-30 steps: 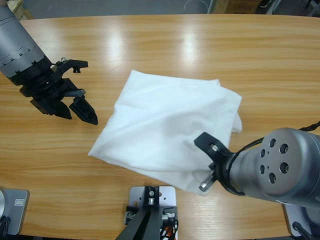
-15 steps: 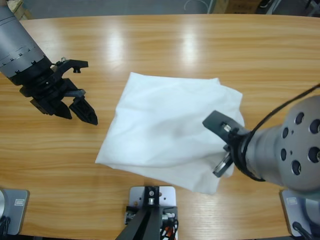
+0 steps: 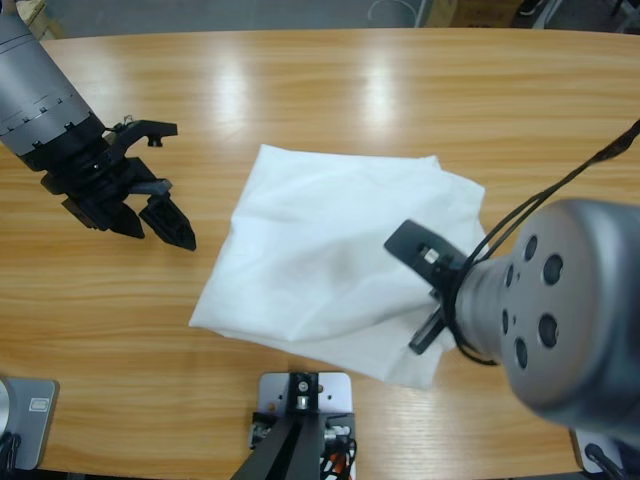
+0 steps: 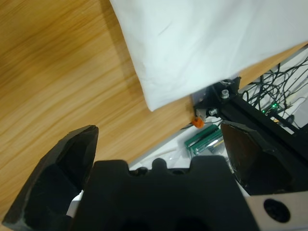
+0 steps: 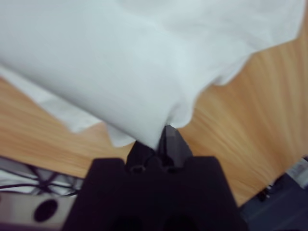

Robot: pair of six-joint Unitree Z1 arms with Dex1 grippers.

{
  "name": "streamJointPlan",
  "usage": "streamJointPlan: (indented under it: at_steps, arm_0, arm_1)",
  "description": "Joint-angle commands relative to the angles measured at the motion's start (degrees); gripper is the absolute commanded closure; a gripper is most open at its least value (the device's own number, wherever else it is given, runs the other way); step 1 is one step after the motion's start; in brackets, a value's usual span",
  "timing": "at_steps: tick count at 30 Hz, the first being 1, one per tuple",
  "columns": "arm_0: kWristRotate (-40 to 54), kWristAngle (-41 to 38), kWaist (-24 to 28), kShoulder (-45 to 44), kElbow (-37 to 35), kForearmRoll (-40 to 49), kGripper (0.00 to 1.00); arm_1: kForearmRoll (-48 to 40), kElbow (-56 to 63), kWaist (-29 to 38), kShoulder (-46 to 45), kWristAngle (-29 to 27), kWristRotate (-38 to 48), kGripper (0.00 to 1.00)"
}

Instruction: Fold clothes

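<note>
white t-shirt (image 3: 330, 265), folded, lay on table (image 3: 330, 90). right fingers (image 5: 161, 142) pinched its near hem; left fingers (image 4: 240, 159) spread, clear of cloth.

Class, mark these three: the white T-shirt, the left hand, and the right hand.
white T-shirt (image 3: 330, 255), high view, middle of the cloth.
left hand (image 3: 160, 222), high view, between its open fingertips.
right hand (image 5: 161, 139), right wrist view, fingertips shut on the cloth.

White T-shirt (image 3: 330, 265) on wooden table (image 3: 300, 90), right claw (image 3: 432, 300) apparently gripping its edge.
</note>
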Motion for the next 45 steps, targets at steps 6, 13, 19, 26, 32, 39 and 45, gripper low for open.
streamJointPlan:
  at_steps: [6, 13, 19, 26, 32, 39, 45]
  arm_0:
    - [1.2, 0.7, 0.4, 3.0, 1.7, 0.6, 0.0]
    - [1.2, 0.7, 0.4, 3.0, 1.7, 0.6, 0.0]
    - [1.1, 0.7, 0.4, 2.9, 1.8, 0.7, 0.0]
    - [1.1, 0.8, 1.1, -0.2, 2.9, -1.4, 0.0]
    - [-0.6, -7.2, 7.2, -9.0, 17.8, -17.5, 0.0]
    - [-4.5, -20.6, 17.1, -10.4, 36.4, -42.9, 0.004]
    - [-10.7, -22.8, 14.8, -2.1, 43.8, -63.0, 0.015]
  arm_1:
    - [-6.3, 7.4, 2.2, 3.0, 7.3, 6.0, 1.0]
    - [-6.7, 8.4, 2.3, 6.4, 10.1, 8.1, 0.003]
    - [-10.8, 13.1, 2.3, 1.7, 11.7, 11.3, 0.0]
    - [-13.1, 17.4, 2.3, -10.4, 10.2, 15.5, 0.0]
    - [-12.4, 20.0, 2.3, -23.6, 8.4, 17.9, 0.0]
    - [-6.7, 16.8, 2.3, -32.6, 7.7, 18.1, 0.0]
    - [-3.0, 13.2, 2.2, -37.7, 6.9, 17.6, 0.0]
